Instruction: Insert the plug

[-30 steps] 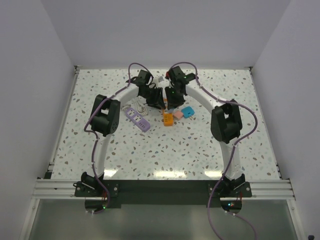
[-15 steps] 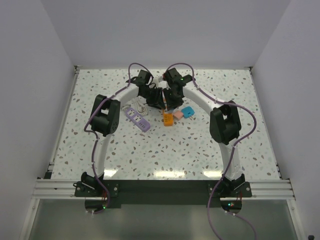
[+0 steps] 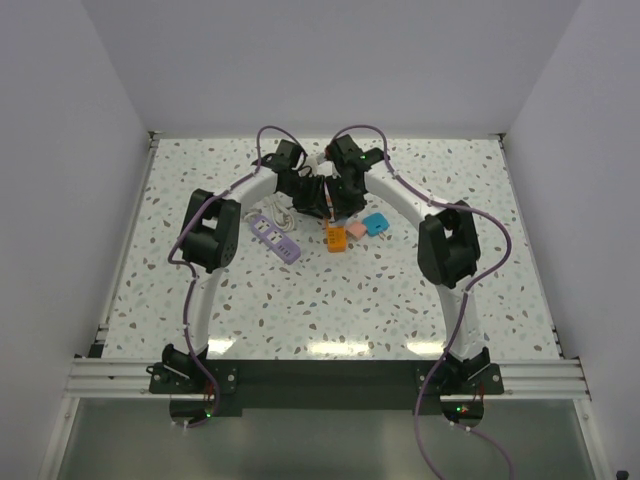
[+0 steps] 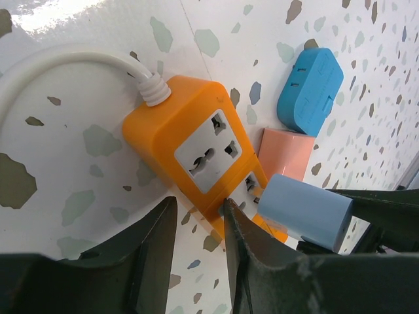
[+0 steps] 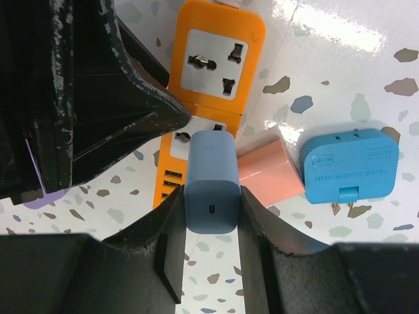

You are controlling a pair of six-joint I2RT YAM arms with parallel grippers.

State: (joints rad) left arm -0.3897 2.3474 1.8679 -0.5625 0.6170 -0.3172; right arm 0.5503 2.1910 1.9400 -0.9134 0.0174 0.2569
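Right wrist view: the plug (image 5: 211,180), a light-blue block, is clamped across its short sides by the right gripper (image 5: 211,196). Its long axis runs parallel w/ the fingers. The port end faces the camera; the far end points at the second socket of the orange power strip (image 5: 209,65). Prongs are hidden, so seating can't be told. The plug's axis is roughly perpendicular to the strip's long axis.

Left wrist view: plug sits over the strip's second socket; the first socket is uncovered. The white cable (image 4: 65,62) leaves the strip's far end. The pink adapter (image 4: 285,152) and blue adapter (image 4: 309,89) lie just beside the strip.

Change vs. 1 s ago (top external): right wrist and elbow have shifted slightly toward the left arm. Left arm pos. unchanged.

Pose: both arms arch up from their bases, elbows raised, wrists meeting over the far-centre of the table (image 3: 400,300), grippers pointing down. The left gripper (image 4: 196,206) has its fingers narrowly apart at the strip's long edge; whether they pinch it can't be told.
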